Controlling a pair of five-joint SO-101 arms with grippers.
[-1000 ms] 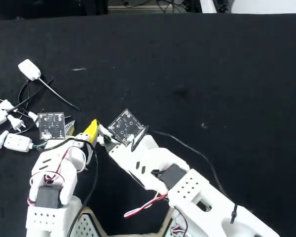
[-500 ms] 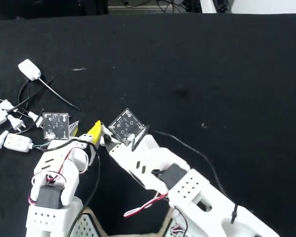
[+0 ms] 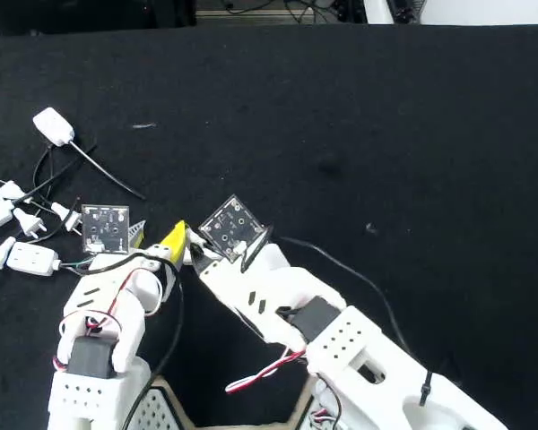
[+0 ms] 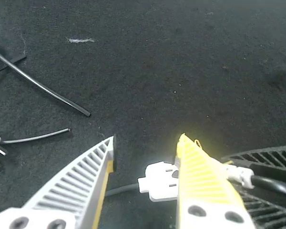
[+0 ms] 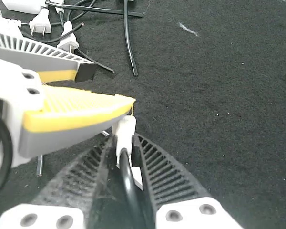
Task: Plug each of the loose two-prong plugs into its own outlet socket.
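the small white two-prong plug (image 5: 125, 130) on its thin black cable sits low over the black cloth table (image 3: 386, 134), near the front, left of centre, where the two arms' tips meet. the right gripper (image 5: 126, 143) has its black ribbed jaws closed narrow around the plug's body and cable, prongs pointing away from it. the left gripper (image 4: 147, 143) stands wide, with the plug outside the gap, beyond the yellow finger (image 4: 200, 171), and a white outlet block showing in the gap, partly behind that finger. over the last second the left arm has slid rightward in the high view, bringing its yellow finger up beside the right gripper's tip, while the right arm has barely shifted. that reads as a hand-over or a re-grip being set up; the plug is at or in the white outlet block. further left, the other loose white plugs (image 3: 29, 224) and white blocks (image 3: 31, 260) lie among black cables (image 3: 108, 184), in the same places as a second ago, so most of the task looks to be ahead.
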